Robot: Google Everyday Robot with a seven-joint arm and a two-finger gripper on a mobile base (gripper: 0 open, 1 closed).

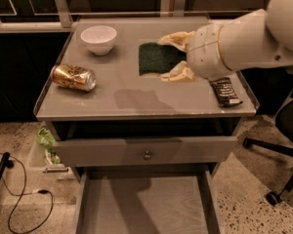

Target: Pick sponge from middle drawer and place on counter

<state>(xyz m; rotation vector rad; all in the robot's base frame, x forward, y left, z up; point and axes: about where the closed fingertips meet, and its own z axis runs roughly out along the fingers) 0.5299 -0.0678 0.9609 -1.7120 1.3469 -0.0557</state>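
My gripper (163, 59) reaches in from the right over the counter (112, 106). It is shut on the sponge (154, 58), whose dark green face points toward the camera. The pale fingers (175, 38) sit at its top and bottom edges. The sponge hangs a little above the counter's middle right, with a shadow on the surface in front of it. The middle drawer (82, 206) stands pulled out at the bottom of the view. The part of its pale grey floor that shows holds nothing.
A white bowl (98, 38) stands at the counter's back left. A gold can (74, 77) lies on its side at the left. A black snack wrapper (225, 91) lies at the right edge. The knob drawer (146, 155) is slightly open. An office chair base (278, 145) is at the right.
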